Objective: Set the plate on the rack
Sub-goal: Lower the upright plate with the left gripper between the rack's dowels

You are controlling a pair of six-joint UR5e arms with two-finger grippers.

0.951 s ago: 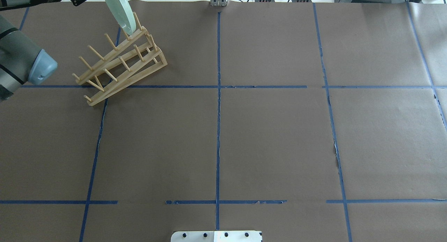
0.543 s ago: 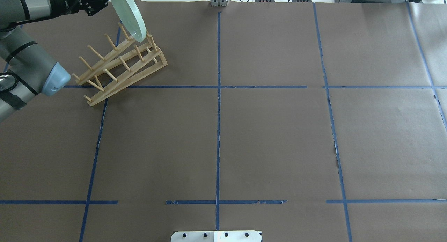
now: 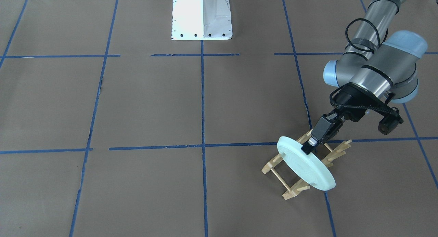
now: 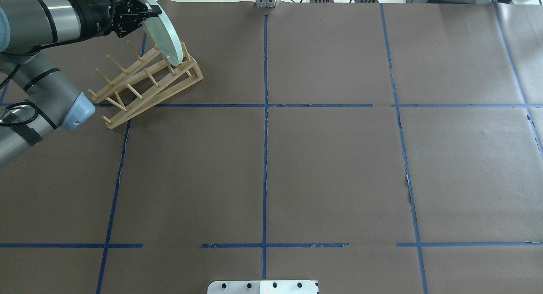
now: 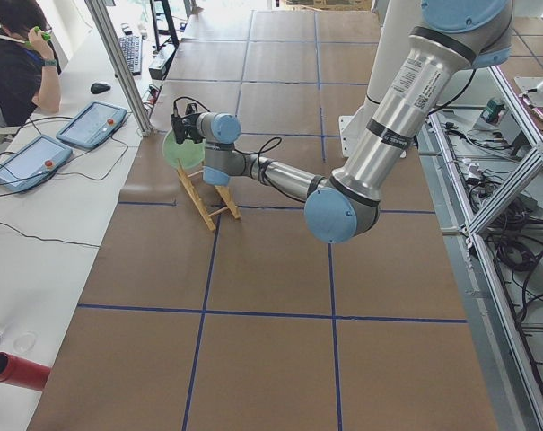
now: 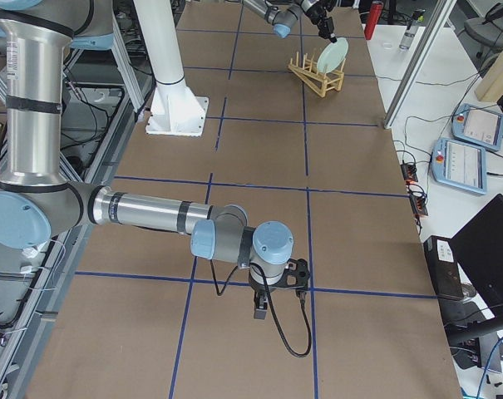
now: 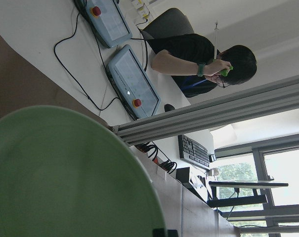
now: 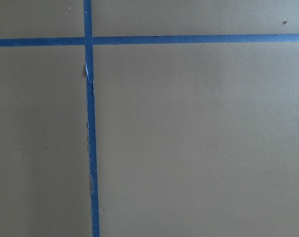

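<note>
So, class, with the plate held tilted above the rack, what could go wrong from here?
The plate hangs tilted at the rack's end pegs; released here, it may miss the slot and slide off. The left gripper pinches only the rim, so the plate could pivot. Pressing down might shove the light rack.

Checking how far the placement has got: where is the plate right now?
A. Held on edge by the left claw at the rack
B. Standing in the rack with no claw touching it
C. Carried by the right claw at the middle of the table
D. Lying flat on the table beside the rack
A: the left claw grips the plate by its rim, and the plate is tilted on edge at the rack, neither flat nor released.
</note>
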